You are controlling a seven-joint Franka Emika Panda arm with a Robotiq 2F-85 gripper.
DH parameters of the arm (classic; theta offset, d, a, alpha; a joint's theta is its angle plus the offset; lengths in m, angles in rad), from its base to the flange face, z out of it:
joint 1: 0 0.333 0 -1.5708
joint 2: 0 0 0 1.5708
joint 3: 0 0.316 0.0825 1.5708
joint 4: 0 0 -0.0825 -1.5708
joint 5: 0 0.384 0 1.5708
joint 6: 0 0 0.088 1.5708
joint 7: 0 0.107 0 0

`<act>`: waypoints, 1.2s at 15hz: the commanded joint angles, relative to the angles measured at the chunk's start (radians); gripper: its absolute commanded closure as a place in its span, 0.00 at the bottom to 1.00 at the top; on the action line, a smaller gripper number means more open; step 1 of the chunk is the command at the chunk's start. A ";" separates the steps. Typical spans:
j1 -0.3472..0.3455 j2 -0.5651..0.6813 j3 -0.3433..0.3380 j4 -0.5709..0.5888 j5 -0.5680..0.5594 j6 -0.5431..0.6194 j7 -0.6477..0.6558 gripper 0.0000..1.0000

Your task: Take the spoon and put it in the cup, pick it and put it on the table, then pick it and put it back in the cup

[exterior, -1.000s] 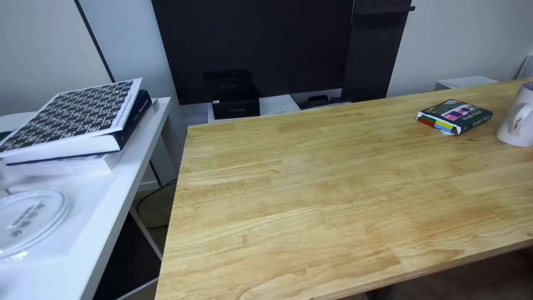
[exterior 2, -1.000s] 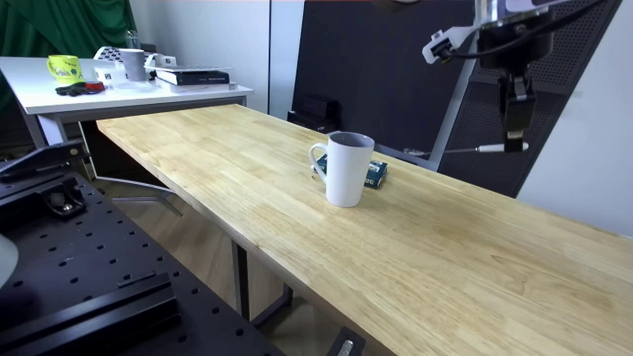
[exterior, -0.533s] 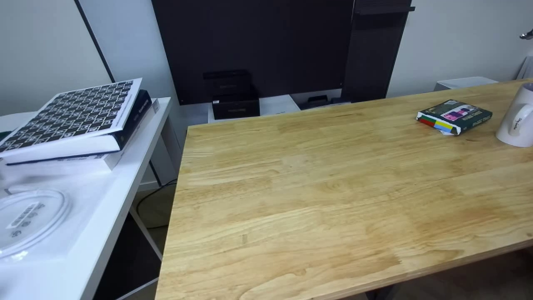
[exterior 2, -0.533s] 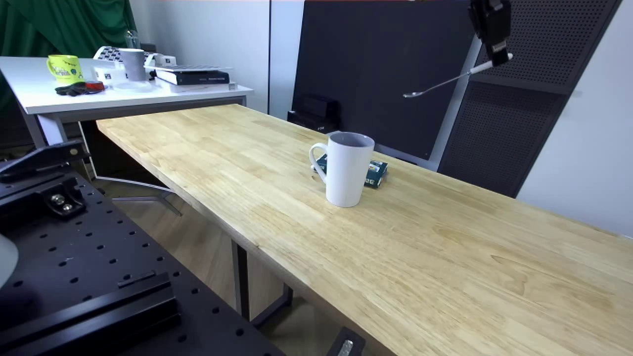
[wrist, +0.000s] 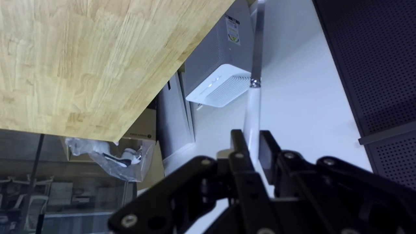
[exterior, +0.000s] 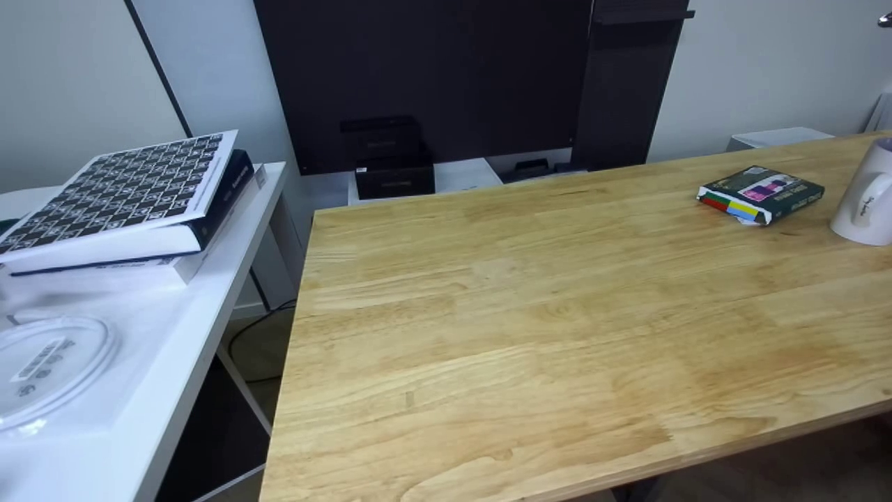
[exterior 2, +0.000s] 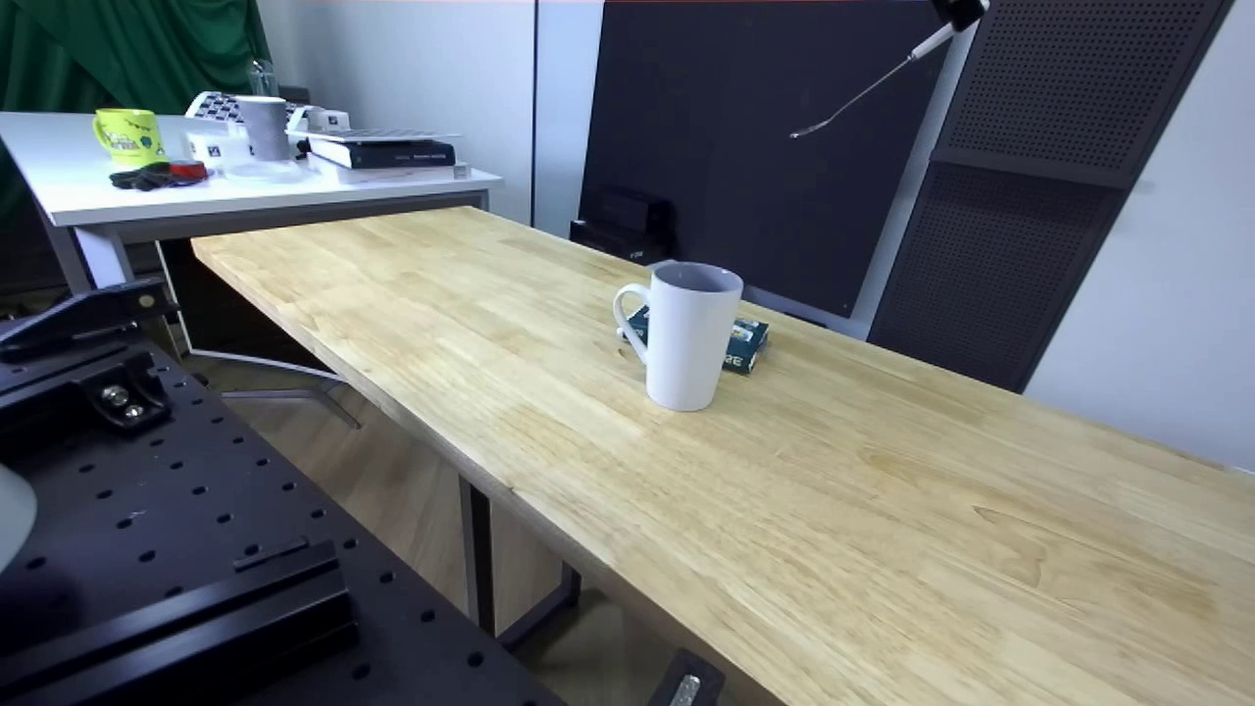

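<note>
The spoon (exterior 2: pixel 929 42) has a white handle and a thin silvery neck and bowl. My gripper (exterior 2: pixel 964 10), at the top edge of an exterior view, is shut on the handle. The spoon hangs in the air, tilted with its bowl lower, high above the table and apart from the cup. In the wrist view the gripper (wrist: pixel 251 141) pinches the white handle (wrist: pixel 253 110). Only the bowl's tip (exterior: pixel 886 21) shows in an exterior view. The white cup (exterior 2: pixel 691 338) stands upright on the wooden table (exterior 2: pixel 833 510); the cup (exterior: pixel 856 209) is cut off by that view's edge.
A flat green box (exterior: pixel 761 195) lies close beside the cup; it also shows behind the cup (exterior 2: pixel 747 343). A white side table (exterior 2: pixel 83 201) with books (exterior 2: pixel 387 155), a yellow mug (exterior 2: pixel 129 137) and a grey cup (exterior 2: pixel 265 129) stands at the far end.
My gripper has risen with the spoon, mostly out of the exterior view. The spoon has gone from nearly level to tilted with its bowl down. The cup and box have not moved.
</note>
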 commanded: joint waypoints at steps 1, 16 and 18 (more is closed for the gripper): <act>0.144 0.109 -0.132 -0.108 0.031 0.060 -0.005 0.96; 0.338 0.311 -0.100 -0.367 0.335 0.189 -0.260 0.96; 0.336 0.314 -0.075 -0.374 0.357 0.190 -0.284 0.96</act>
